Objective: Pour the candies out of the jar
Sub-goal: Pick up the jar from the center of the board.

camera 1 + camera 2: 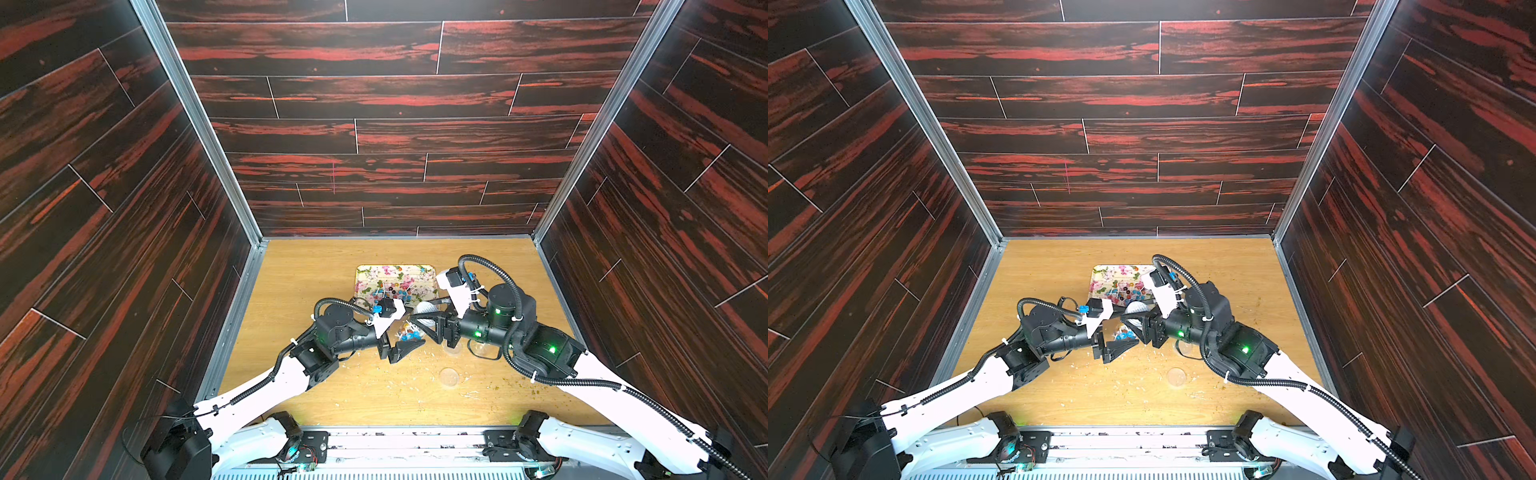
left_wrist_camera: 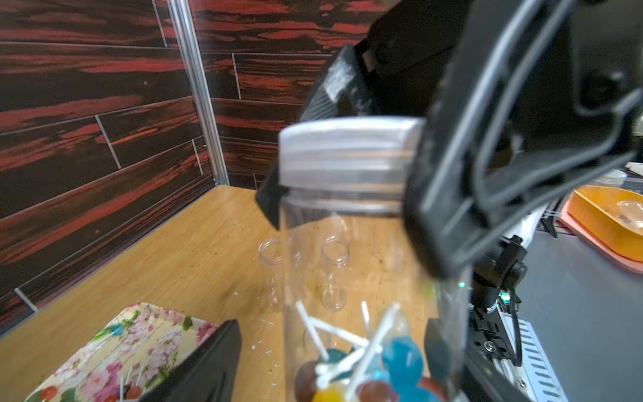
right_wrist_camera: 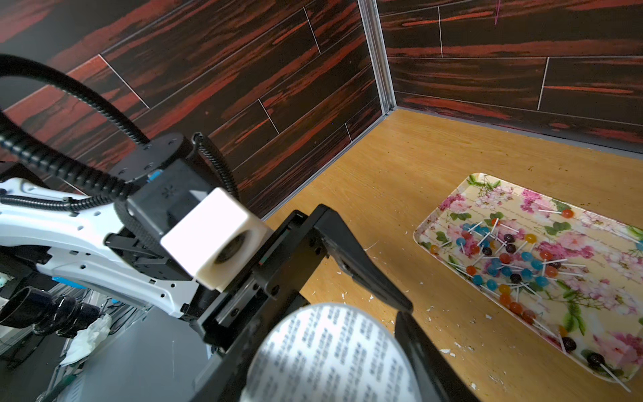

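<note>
So the clear plastic cylinder jar (image 2: 348, 261) is up off the light wooden table (image 1: 332, 395), roughly upright, at about 6 o'clock from the flowery rectangular tray (image 3: 438, 222). Its grey screw lid (image 2: 348, 153) is on.

The right gripper (image 3: 327, 348) is clamped across that lid. The left gripper (image 2: 332, 334) straddles the jar low down with its jaws spread. I can see table between one finger (image 2: 215, 365) and the wall, so no real grip there imo.

A small heap of round candies (image 2: 400, 358) on white sticks (blue, orange, brown) sits in the jar's bottom, and lots more lie on the tray.

My guess on handling: it's light and slick, with a thin wall that flexes if squeezed hard. I'd hold the body low, beside the candies, and twist at the lid. The sticks will probably tangle and come out in clumps.
</note>
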You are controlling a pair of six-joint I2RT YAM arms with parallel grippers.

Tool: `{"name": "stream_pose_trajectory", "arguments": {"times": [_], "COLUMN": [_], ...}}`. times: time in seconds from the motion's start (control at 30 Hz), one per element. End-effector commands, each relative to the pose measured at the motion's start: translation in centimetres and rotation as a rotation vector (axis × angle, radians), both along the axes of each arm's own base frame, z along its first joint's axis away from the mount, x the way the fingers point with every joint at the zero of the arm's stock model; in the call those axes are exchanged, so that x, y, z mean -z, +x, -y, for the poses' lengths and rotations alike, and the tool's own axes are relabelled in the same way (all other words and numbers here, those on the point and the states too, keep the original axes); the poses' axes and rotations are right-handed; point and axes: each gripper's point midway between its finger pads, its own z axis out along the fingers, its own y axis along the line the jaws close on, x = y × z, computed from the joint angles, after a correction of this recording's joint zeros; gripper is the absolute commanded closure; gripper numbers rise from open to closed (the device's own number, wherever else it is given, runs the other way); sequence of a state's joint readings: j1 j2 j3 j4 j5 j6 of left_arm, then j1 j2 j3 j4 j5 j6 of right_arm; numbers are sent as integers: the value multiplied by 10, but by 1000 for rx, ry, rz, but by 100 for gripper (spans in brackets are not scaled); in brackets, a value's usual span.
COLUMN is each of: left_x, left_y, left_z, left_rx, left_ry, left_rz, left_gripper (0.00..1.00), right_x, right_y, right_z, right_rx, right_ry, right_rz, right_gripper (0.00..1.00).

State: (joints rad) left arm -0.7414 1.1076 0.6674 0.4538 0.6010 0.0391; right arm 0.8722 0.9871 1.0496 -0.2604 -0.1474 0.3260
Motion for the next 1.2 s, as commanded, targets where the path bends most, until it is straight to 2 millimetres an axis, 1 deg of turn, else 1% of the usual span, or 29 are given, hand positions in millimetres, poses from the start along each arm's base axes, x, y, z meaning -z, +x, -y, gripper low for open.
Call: {"name": "stream_pose_trajectory", "arguments": {"times": [0.0,0.17,0.33,0.57,0.7,0.77,0.87,0.9,0.97,1.03,1.17], "left_x": [-18,-16,-17,-21,-19,-20,-20,-19,-17,-14,-7], "left_y": [-5,-8,-11,-10,-10,-8,-5,-4,-2,0,3], "left_z": [8,10,11,11,11,10,8,7,5,3,2], "left_rx": [58,86,99,92,88,78,50,41,18,2,-22], "left_ry": [-37,-32,-32,-46,-46,-47,-51,-50,-49,-43,-20], "left_rz": [17,10,10,-1,-3,-1,2,3,5,5,6], "left_gripper": [20,30,36,46,46,46,46,46,46,46,46], "right_x": [-20,-20,-24,-20,-20,-20,-19,-19,-18,-17,-17], "right_y": [-5,-3,-1,1,1,2,4,5,4,3,7], "right_z": [3,6,6,4,2,1,2,2,3,6,15], "right_rx": [-11,-3,-6,-12,-15,-13,-1,4,5,13,77], "right_ry": [63,59,64,62,63,58,44,40,34,32,15], "right_rz": [29,29,31,16,10,3,-7,-10,-23,-35,-68], "right_gripper": [61,62,61,61,59,51,29,24,9,3,3]}}
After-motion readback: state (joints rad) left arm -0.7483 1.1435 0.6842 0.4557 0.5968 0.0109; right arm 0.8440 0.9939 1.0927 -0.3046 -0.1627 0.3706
